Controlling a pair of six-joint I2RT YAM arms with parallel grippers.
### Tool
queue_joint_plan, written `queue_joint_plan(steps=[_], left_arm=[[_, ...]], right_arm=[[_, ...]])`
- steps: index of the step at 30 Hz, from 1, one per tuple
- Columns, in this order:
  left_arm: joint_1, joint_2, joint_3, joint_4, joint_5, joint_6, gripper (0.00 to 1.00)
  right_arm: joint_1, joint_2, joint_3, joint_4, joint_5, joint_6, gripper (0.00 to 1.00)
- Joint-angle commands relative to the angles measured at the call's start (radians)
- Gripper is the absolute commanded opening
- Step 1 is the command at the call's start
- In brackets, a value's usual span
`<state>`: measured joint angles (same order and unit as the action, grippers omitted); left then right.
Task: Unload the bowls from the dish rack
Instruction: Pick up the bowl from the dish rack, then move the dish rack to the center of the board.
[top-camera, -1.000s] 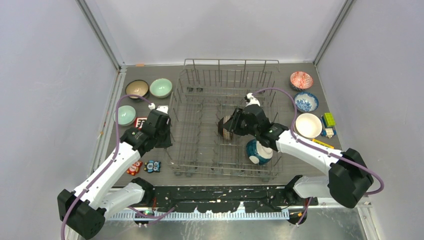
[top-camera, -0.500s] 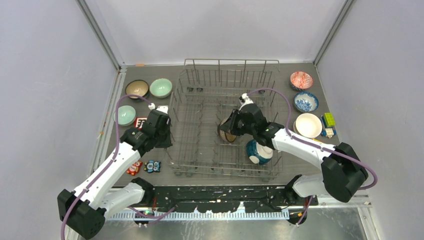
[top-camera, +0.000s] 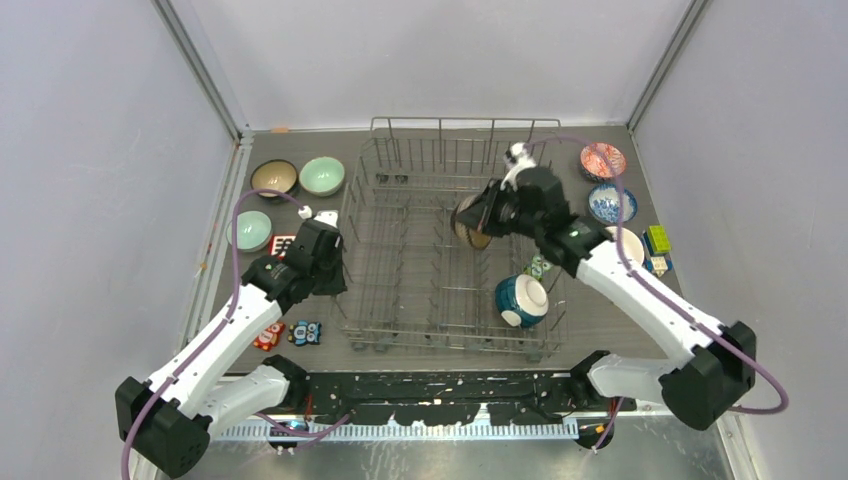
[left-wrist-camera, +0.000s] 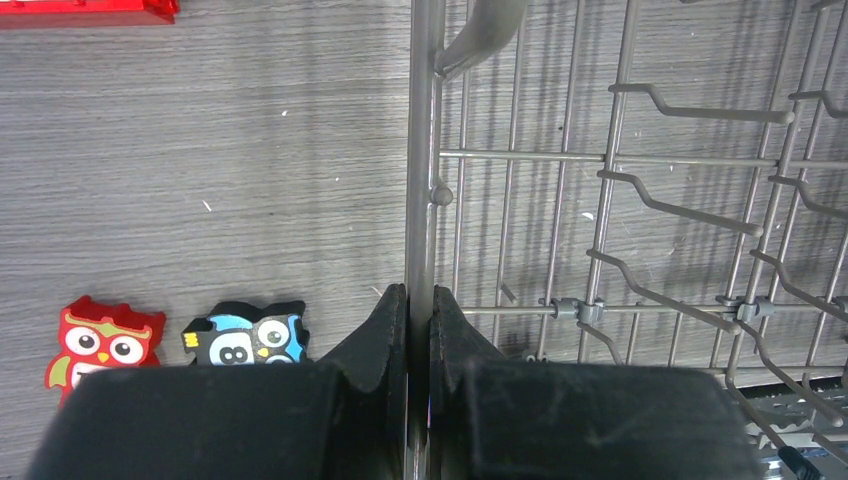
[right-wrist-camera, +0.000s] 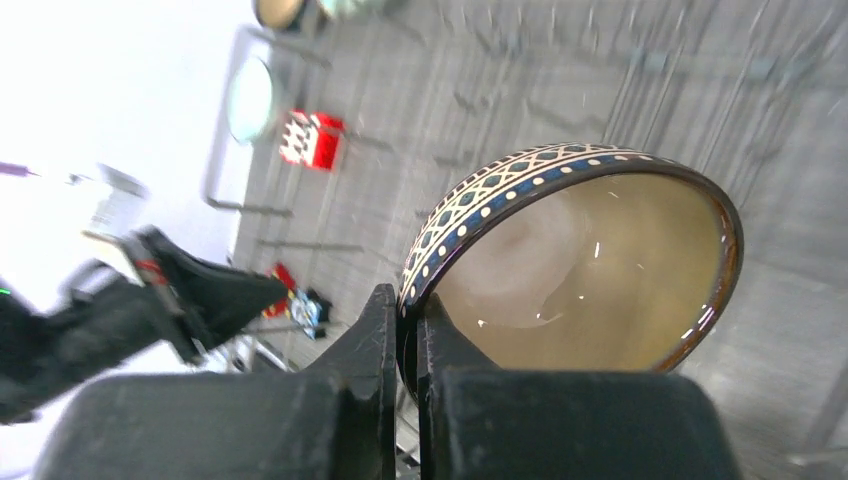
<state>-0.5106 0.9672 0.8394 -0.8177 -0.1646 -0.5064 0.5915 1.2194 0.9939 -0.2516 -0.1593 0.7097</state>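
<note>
**Patterned bowl held over the rack**

The patterned bowl (top-camera: 470, 219), brown with a blue-and-cream band, hangs tilted on edge over the right half of the rack (top-camera: 462, 123). The right gripper (right-wrist-camera: 405, 325) pinches its rim, fingers almost together. A teal bowl (top-camera: 521, 300) lies in the rack's near right corner.

The left gripper (left-wrist-camera: 420, 305) is clamped narrow on the rack's left side wire. A red owl (left-wrist-camera: 100, 340) and a blue owl (left-wrist-camera: 250, 335) lie on the table just beside it.

Left of the rack stand a dark bowl (top-camera: 274, 177), a green bowl (top-camera: 322, 175) and a second green bowl (top-camera: 250, 230). To the right stand a red bowl (top-camera: 602, 160) and a blue bowl (top-camera: 610, 203).
</note>
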Motion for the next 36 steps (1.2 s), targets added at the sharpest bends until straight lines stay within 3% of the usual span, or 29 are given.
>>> queue_joint_plan(steps=[1,6,11,16,21,28,36], left_arm=[[0.001,0.017,-0.017,0.096,0.010,-0.100,0.00],[0.001,-0.021,-0.019,0.072,-0.065,-0.113,0.00],[0.002,-0.085,-0.024,0.018,-0.186,-0.141,0.00],[0.013,-0.143,-0.033,-0.034,-0.283,-0.162,0.00],[0.033,-0.190,-0.040,-0.081,-0.351,-0.200,0.00],[0.037,-0.225,-0.034,-0.110,-0.389,-0.198,0.00],[0.037,-0.236,-0.039,-0.099,-0.370,-0.180,0.00]], right_arm=[[-0.072,-0.120,0.312,-0.172,0.092,-0.161,0.01],[-0.154,-0.035,0.636,-0.590,0.460,-0.261,0.01],[-0.257,0.011,0.684,-0.705,0.659,-0.224,0.01],[-0.342,0.024,0.578,-0.693,0.638,-0.181,0.01],[-0.378,0.051,0.438,-0.553,0.561,-0.154,0.01],[-0.407,0.265,0.533,-0.525,0.563,-0.149,0.01],[-0.448,0.584,0.776,-0.568,0.538,-0.118,0.01]])
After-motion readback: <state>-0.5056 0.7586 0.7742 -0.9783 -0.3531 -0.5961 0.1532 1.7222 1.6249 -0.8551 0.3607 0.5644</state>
